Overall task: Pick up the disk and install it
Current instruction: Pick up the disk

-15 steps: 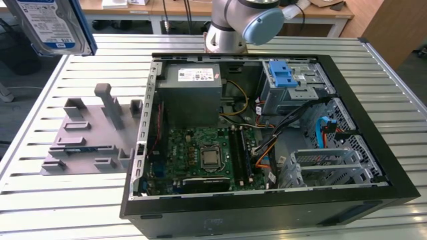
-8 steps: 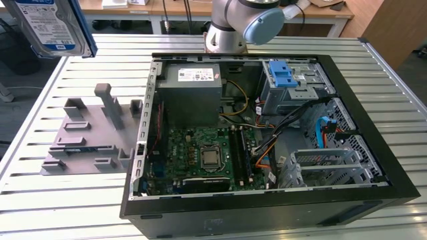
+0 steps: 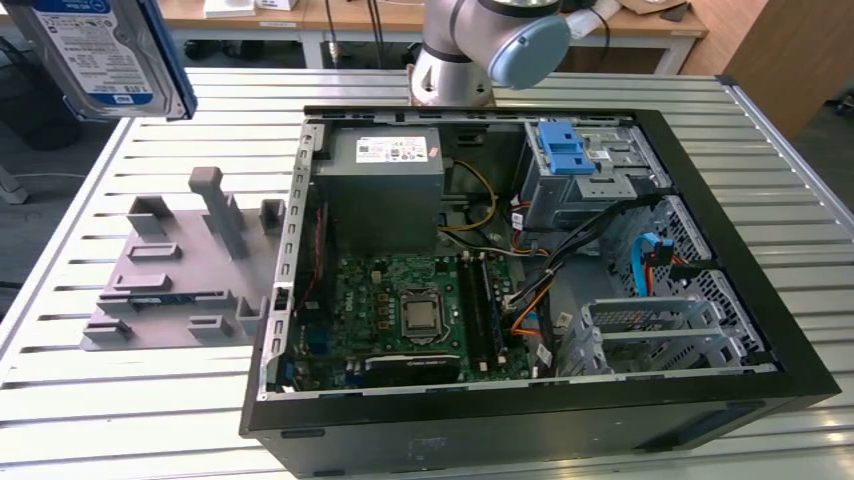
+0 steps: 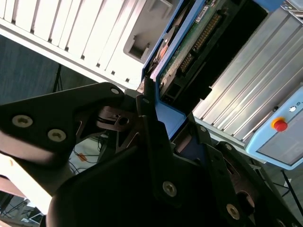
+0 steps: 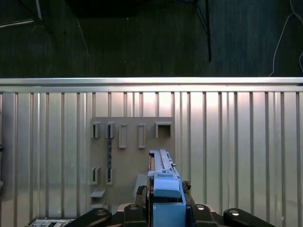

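– Contents of the case [image 3: 747, 250], lying open-sided on the slatted tabletop [image 3: 120, 400]?
– Item: grey power-supply box [image 3: 380, 185]. Item: motherboard [image 3: 400, 310]. Item: drive cage [image 3: 594, 185] with light-blue latch [image 3: 563, 150] on top.
– And the disk [image 3: 107, 55]?
– Aloft at the exterior view's left, well apart from the case. Label side faces that camera; long axis runs out from the pincer [image 5: 166, 210] down toward the tabletop. Pincer clamped on its blue carrier.
– Anything nearby?
– Grey fixture [image 3: 180, 270] beside the case, below the disk.
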